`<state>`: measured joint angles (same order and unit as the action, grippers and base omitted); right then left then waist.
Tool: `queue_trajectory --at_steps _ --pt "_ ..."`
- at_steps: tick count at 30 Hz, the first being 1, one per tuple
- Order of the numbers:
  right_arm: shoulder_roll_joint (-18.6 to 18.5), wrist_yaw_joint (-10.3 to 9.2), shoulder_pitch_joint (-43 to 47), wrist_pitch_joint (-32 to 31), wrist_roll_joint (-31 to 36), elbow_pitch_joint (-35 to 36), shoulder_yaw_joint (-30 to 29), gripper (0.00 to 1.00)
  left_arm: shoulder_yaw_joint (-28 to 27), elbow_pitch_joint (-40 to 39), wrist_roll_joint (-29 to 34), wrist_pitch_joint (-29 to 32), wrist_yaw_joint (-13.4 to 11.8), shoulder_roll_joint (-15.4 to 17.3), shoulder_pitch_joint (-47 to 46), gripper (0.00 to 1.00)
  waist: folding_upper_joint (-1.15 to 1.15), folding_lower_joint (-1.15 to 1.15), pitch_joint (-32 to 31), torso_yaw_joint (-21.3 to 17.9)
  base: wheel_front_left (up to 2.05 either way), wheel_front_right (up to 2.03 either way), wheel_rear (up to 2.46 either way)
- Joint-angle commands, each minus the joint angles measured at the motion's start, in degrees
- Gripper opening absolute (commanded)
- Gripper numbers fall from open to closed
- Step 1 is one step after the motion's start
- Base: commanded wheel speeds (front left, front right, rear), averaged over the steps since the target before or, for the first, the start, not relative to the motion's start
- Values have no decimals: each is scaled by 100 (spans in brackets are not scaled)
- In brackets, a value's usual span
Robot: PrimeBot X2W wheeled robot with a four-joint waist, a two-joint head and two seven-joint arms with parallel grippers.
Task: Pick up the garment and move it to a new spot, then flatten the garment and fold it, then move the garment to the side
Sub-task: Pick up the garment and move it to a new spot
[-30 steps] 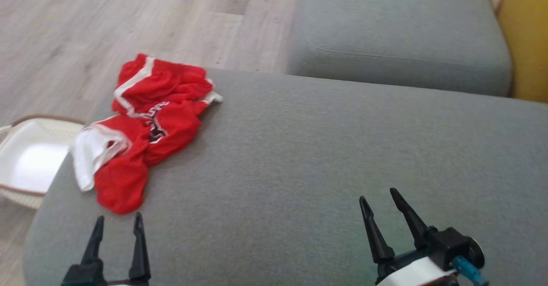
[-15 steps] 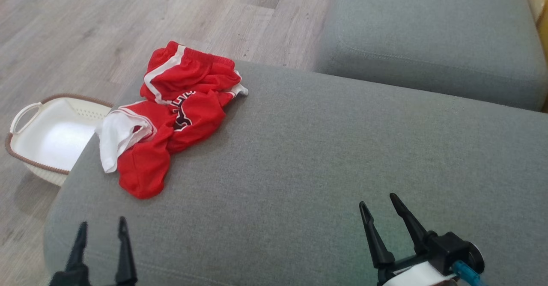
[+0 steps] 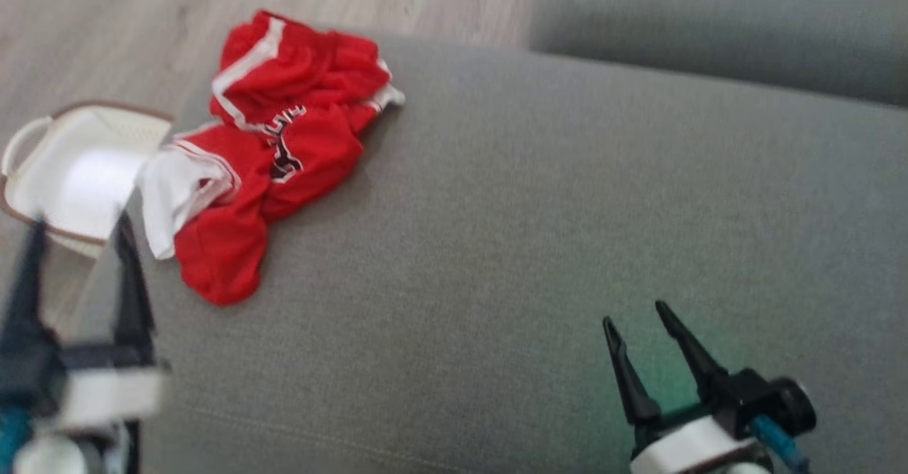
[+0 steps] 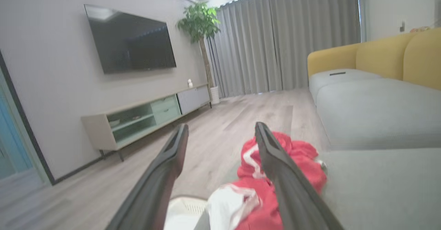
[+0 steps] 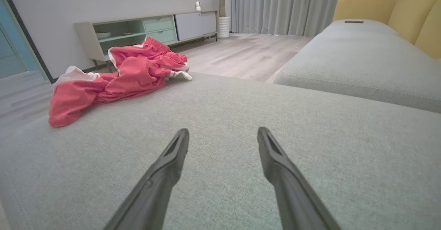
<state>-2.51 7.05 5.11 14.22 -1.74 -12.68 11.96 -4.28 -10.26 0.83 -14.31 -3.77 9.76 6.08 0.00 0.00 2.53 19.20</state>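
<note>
The big grey fabric sofa cushion (image 3: 539,247) is basically the worktable here. There's loads of bare space in the middle, which I'd guess is where the flattening is meant to happen. The crumpled red fabric garment with white trim and dark lettering (image 3: 298,155) sits bunched at the cushion's left edge, just beside the white plastic basket with a brown rim (image 3: 64,176) down on the floor. Its long axis runs diagonally: the near end points toward the robot's left, the far end points away toward the cushion's far edge, and a white flap sticks out on the basket side. The left gripper (image 3: 78,222) hovers near that white flap with its fingers spread wide and nothing in them, looking lined up for the pickup. The right gripper (image 3: 636,313) is well apart over bare cushion, also wide and empty.
</note>
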Motion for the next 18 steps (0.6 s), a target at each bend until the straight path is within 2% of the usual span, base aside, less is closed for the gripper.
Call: queue_trajectory --at_steps 1,6,7,10,14,18 --pt "-37 44 -323 78 78 204 81 100 -267 -213 -70 -69 40 168 -472 100 0 0 331 -69 0 0 0" --pt "-97 44 -563 78 336 263 -149 100 -232 245 -264 -69 501 620 -1791 100 0 0 978 -121 0 0 0" --pt "-198 44 -650 78 379 317 -225 100 -122 698 -308 -69 667 711 -2444 100 0 0 1260 -119 0 0 0" --pt "-378 44 -756 78 424 414 -320 100 99 1527 -344 -69 819 762 -3482 100 0 0 1656 -126 0 0 0" --pt "-537 44 -846 78 424 549 -506 100 220 3003 -625 -24 964 781 -4848 100 0 0 2046 -227 0 0 0" --pt "-635 44 -873 78 420 636 -650 100 302 4389 -759 418 1029 917 -5935 100 0 0 2311 -397 0 0 0"
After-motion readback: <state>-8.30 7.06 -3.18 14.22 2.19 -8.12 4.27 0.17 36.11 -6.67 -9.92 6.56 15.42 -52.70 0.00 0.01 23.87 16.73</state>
